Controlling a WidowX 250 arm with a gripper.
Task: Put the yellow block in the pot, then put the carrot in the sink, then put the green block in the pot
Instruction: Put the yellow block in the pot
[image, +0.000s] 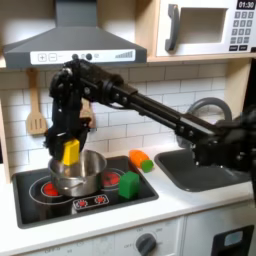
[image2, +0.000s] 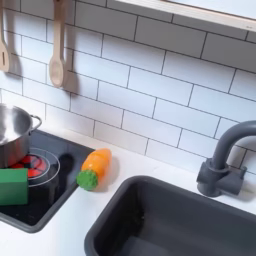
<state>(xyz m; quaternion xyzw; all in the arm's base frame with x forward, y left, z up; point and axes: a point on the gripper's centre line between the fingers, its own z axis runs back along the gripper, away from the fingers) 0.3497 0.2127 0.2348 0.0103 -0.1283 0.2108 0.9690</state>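
Gripping the yellow block (image: 70, 152) between its dark fingers, the pincer (image: 69, 158) hangs directly above the open mouth of the pot (image: 78, 173) in the first exterior view; the cube sits tilted, its lower edge at or just over the rim, and whether it touches the steel cannot be told. The pot stands on the black stovetop (image: 60, 203), between the left and right burners, with bare cooktop on its near side and a red burner ring (image: 91, 203) in front. The green block (image: 129, 183) rests at the stovetop's right edge in the first exterior view, just beside the pot but apart from it. The carrot (image: 140, 160) lies on the white counter (image: 175, 205) between stovetop and sink (image: 200, 168), its green tip toward the sink in that view. The arm (image: 150, 108) crosses above the carrot and the counter, leaving the space over the basin partly screened.

In the second exterior view the pot (image2: 14, 135) is cut off by the second exterior view's left edge, and the green block (image2: 13, 186) is likewise cropped. The carrot (image2: 94, 168) lies just off the stovetop's corner, well clear of the sink (image2: 180, 222), whose basin runs out of frame below. The faucet (image2: 226, 160) stands at the rim. Two wooden utensils (image2: 57, 45) hang on the tiled wall (image2: 160, 90).
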